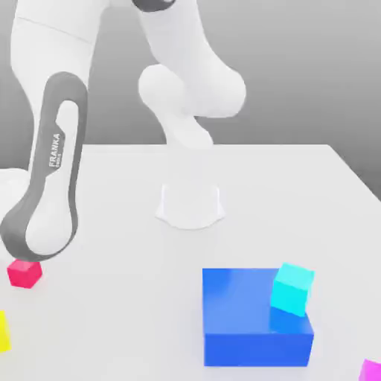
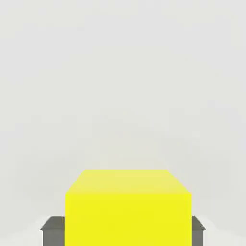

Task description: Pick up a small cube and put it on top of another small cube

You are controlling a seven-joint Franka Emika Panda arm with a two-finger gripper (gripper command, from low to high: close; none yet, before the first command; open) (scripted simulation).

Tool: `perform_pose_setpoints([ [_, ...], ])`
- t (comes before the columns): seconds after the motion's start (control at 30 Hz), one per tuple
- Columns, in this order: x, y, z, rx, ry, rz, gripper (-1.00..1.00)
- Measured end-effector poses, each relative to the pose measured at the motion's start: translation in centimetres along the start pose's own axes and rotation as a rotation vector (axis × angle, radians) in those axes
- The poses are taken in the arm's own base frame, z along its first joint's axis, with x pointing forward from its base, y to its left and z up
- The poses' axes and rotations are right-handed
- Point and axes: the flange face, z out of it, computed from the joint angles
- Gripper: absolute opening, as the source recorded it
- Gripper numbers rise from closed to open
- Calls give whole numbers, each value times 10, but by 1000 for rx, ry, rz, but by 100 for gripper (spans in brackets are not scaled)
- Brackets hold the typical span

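- At the exterior view's left edge, near the front of the counter (image 1: 119, 298), a sliver of the small yellow cube (image 1: 3, 332) shows, with the red-pink cube (image 1: 24, 273) just beyond it, probably the stacking target given the matching size.
- Toward the exterior view's right, a cyan cube (image 1: 292, 289) rests on a large blue block (image 1: 249, 316); the arm (image 1: 52, 178) reaches down over the left side.
- In the hand view, the small yellow cube (image 2: 129, 209) sits between the tool's (image 2: 126, 229) dark fingers (image 2: 53, 230), one at each side face; the tool looks closed on it, seemingly gripped for carrying.
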Motion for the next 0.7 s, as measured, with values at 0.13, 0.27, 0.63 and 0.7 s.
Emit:
perform_pose_setpoints([
  [0.13, 1, 0, -19, -1, 0, 1, -100],
  [0.27, 14, 20, -64, -3, 11, 30, -100],
  [0.63, 64, 149, -83, 1, 0, 214, -100],
  [0.7, 64, 150, -62, 1, -1, 215, -100],
])
